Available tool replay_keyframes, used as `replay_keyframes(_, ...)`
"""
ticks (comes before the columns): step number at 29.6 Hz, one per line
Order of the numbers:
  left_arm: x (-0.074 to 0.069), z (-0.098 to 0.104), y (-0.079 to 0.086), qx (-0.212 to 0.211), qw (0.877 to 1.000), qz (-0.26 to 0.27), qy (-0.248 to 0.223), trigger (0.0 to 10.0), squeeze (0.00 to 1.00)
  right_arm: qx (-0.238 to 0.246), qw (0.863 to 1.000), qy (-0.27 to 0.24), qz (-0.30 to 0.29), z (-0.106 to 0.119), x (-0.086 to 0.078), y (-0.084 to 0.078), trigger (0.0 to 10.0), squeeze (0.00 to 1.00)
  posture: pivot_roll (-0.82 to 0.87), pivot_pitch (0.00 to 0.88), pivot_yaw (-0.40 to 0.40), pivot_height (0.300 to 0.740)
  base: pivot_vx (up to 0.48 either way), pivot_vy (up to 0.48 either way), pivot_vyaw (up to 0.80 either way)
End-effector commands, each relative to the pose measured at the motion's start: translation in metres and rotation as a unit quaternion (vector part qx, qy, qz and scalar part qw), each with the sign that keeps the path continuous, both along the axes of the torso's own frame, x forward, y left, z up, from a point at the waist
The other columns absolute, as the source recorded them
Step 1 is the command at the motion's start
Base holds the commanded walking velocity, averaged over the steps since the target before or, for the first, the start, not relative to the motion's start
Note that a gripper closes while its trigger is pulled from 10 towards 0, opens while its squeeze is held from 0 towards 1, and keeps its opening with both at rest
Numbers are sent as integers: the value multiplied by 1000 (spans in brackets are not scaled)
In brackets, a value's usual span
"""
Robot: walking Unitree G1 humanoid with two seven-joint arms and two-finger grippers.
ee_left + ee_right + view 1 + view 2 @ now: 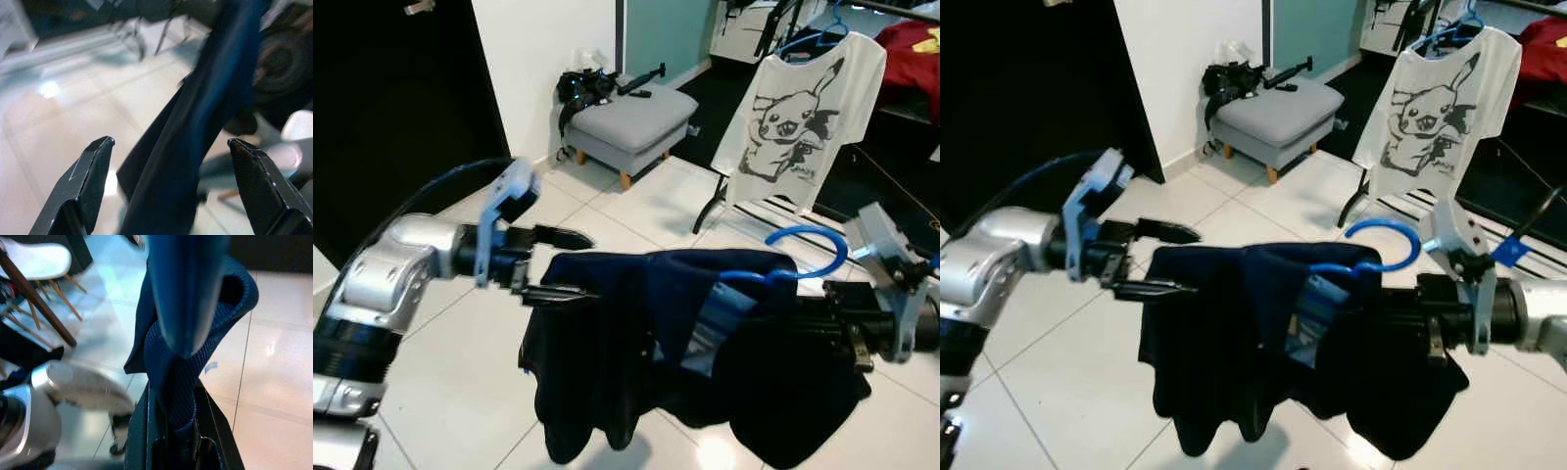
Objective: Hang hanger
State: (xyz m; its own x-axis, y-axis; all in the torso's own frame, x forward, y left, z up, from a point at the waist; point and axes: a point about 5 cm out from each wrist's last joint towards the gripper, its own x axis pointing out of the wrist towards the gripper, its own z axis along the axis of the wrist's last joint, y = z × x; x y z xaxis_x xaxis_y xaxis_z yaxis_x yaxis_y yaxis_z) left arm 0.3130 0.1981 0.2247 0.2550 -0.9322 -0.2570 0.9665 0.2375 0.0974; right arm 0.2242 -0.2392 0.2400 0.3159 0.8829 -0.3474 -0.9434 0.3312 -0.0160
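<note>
Hanger (808,257): only blue hook + a short bit of blue bar show; rest buried under dark shirt (646,343), which hangs off it above the floor (440,392). Hanger's long axis runs across the robot, left to right; hook stands up near the right end, curling toward the right gripper (1420,308). Right fingertips hidden by cloth in eye views. Right wrist view, blurry, shows fingers pinched on shirt fabric w/ the blue bar just above. Left gripper (560,264) at shirt's left edge; left wrist view shows fingers (88,181) spread wide, cloth edge between, contact unclear. Rack (724,196) w/ white tee (798,117) behind, stool (631,122) further left.
</note>
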Motion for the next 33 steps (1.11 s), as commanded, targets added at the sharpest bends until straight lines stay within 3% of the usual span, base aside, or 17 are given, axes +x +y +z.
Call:
replay_keyframes(1,0,1,9,11,1000,16,-8,10000,1000,-2,1000,-20,2,8,-1,-2,0,0,-4,83,19,740,0,0,0)
replay_keyframes(9,10,-5,38,21,994,107,-11,10000,1000,-40,999,2,-25,-6,-4,-14,0,0,-5,84,23,740,0,0,0)
replay_keyframes(10,21,-10,53,15,980,199,-26,10000,1000,-54,996,-1,-77,-19,1,-24,0,0,-6,81,26,740,0,0,0)
replay_keyframes(11,21,-10,53,15,980,199,-26,10000,1000,-54,996,-1,-77,-19,1,-24,0,0,-6,81,26,740,0,0,0)
replay_keyframes(12,31,-22,66,-9,951,307,-36,10000,1000,-50,984,-13,-172,-36,12,-37,0,0,-4,62,31,740,0,0,0)
replay_keyframes(13,31,-22,66,-9,951,307,-36,10000,1000,-50,984,-13,-172,-36,12,-37,0,0,-4,62,31,740,0,0,0)
replay_keyframes(15,36,-60,72,-63,890,452,-9,10000,1000,-3,933,-23,-360,-70,31,-53,0,0,-17,48,55,740,0,0,0)
replay_keyframes(16,32,-79,67,-96,867,489,18,10000,1000,20,907,-15,-420,-85,36,-54,0,0,-17,48,55,740,0,0,0)
replay_keyframes(17,32,-79,67,-96,867,489,18,10000,1000,20,907,-15,-420,-85,36,-54,0,0,-17,48,55,740,0,0,0)
replay_keyframes(18,20,-113,55,-137,832,533,67,10000,1000,52,870,-4,-490,-104,39,-51,0,0,-18,64,54,740,0,0,0)
replay_keyframes(19,16,-124,50,-146,823,542,84,10000,1000,62,857,-1,-511,-109,40,-50,0,0,-18,64,54,740,0,0,0)
replay_keyframes(21,13,-130,48,-149,818,548,92,10000,1000,68,849,0,-524,-112,40,-50,0,0,-18,64,54,740,0,0,0)
replay_keyframes(22,8,-141,43,-157,809,556,109,10000,0,79,833,5,-548,-117,41,-49,0,0,-14,83,50,740,0,0,0)
replay_keyframes(23,8,-141,43,-157,809,556,109,10000,0,79,833,5,-548,-117,41,-49,0,0,-14,83,50,740,0,0,0)
replay_keyframes(24,4,-150,36,-160,805,559,117,10000,0,87,821,8,-564,-124,41,-47,3490,0,-5,80,36,740,0,0,0)
replay_keyframes(25,0,-159,28,-154,807,557,123,10000,0,89,810,9,-580,-131,41,-47,10000,0,0,87,34,740,0,0,0)
replay_keyframes(33,-5,-175,10,-133,796,581,108,10000,0,78,769,9,-635,-146,46,-54,10000,0,10,94,13,740,0,0,-300)
